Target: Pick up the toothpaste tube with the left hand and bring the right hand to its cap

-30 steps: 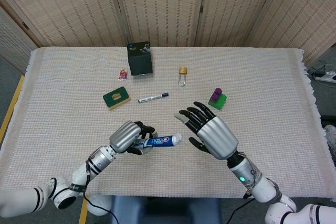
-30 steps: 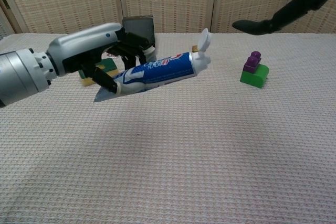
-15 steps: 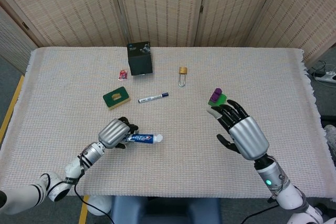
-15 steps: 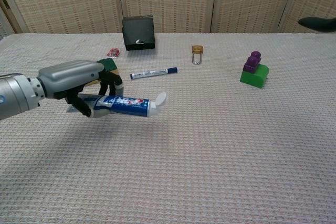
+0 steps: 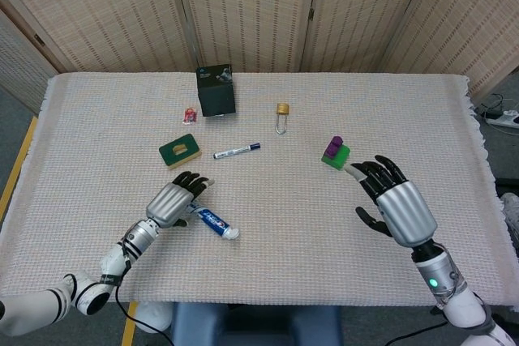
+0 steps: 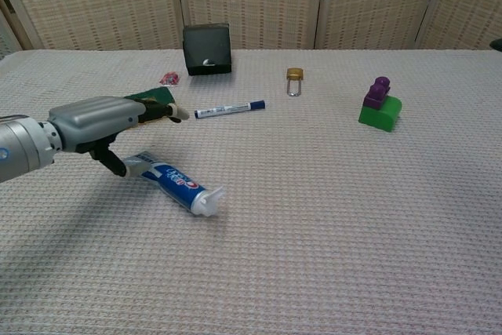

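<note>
The toothpaste tube (image 5: 212,222) lies flat on the table (image 5: 268,257), in front of the black box (image 5: 216,90) and well toward the robot from it; its white cap (image 6: 205,204) points to the right and somewhat toward the near edge, the flip lid standing open as far as the chest view shows. The left hand (image 5: 174,200) hangs over the tail end of the tube, fingers apart and stretched out toward the box, gripping nothing; the chest view shows its thumb (image 6: 113,162) reaching down beside the crimped end, and whether it touches the tube I cannot tell. The right hand (image 5: 393,200) is far to the right of the box, just beside the green and purple block (image 5: 335,152), fingers spread and holding nothing, well apart from the cap.

Between the box and the tube lie a marker pen (image 5: 236,151) and a green sponge-like pad (image 5: 179,151); a small red item (image 5: 190,114) sits just left of the box, a brass padlock (image 5: 281,113) to its right.

As things lie, the tube has already been lifted, its cap is open, and it has been set back down; the tube rests on the cloth ungripped, the left hand has just let go of it, and both hands can now draw back.
</note>
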Motion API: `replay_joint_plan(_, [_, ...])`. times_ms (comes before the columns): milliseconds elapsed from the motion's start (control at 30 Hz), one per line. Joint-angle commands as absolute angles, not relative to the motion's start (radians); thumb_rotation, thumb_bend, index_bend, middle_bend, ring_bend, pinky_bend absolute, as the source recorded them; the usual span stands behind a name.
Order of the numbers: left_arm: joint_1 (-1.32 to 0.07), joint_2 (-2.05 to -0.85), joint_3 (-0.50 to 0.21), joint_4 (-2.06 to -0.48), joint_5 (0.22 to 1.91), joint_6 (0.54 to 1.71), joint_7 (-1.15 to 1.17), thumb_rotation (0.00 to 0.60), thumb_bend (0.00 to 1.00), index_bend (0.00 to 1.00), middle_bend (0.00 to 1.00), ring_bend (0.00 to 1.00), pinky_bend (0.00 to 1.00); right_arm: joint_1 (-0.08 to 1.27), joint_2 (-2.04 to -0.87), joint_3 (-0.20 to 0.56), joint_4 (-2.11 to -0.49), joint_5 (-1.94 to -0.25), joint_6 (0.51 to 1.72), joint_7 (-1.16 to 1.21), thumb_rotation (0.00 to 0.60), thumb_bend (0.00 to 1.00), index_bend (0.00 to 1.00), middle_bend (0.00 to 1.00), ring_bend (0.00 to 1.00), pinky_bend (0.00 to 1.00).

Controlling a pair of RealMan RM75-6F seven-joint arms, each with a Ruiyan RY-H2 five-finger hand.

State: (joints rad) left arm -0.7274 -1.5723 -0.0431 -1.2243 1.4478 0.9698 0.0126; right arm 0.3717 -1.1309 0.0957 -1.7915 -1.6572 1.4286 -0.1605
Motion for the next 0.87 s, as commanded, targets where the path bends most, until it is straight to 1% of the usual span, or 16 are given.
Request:
replay_joint_plan(33, [-0.694, -1.517, -0.062, -1.29, 1.399, 0.986, 0.027, 0.6, 0.44, 0.11, 0.15, 0.1, 0.11, 0.357, -1.114, 0.087, -1.774, -1.646, 1.428, -0.142, 0.6, 0.35, 0.14, 0.24, 0.2, 0.13])
replay_joint_plan(133, [-0.651, -1.452, -0.072, -1.362, 1.36, 1.026, 0.027, 0.6, 0.44, 0.12, 0.15, 0.1, 0.1, 0.341, -1.084, 0.068, -1.755, -1.64, 1.421, -0.098, 0.6, 0.35, 0.14, 0.24, 0.2, 0.13])
replay_joint_plan(300, [-0.55, -1.344, -0.078, -1.478, 1.299, 1.137, 0.051, 0.6, 0.44, 0.16, 0.15, 0.1, 0.08, 0.313, -1.039, 0.034, -1.698, -1.64, 1.414, 0.028, 0.6, 0.35, 0.14, 0.24, 0.21, 0.14])
replay_joint_plan(500, [-0.411, -1.259, -0.083, -1.572, 1.247, 1.318, 0.07, 0.6, 0.44, 0.2, 0.15, 0.12, 0.08, 0.269, -1.024, -0.005, -1.625, -1.634, 1.422, 0.132, 0.6, 0.35, 0.14, 0.24, 0.21, 0.15])
replay_joint_plan(700, [-0.275, -1.235, -0.049, -1.6, 1.286, 1.496, 0.064, 0.6, 0.44, 0.21, 0.16, 0.13, 0.08, 0.209, -1.038, -0.023, -1.578, -1.629, 1.477, 0.169, 0.6, 0.35, 0.14, 0.24, 0.21, 0.15])
replay_joint_plan(867, [-0.189, -1.232, -0.003, -1.615, 1.323, 1.566, 0.046, 0.6, 0.44, 0.22, 0.17, 0.14, 0.08, 0.171, -1.059, -0.029, -1.546, -1.623, 1.513, 0.193, 0.6, 0.35, 0.14, 0.24, 0.21, 0.15])
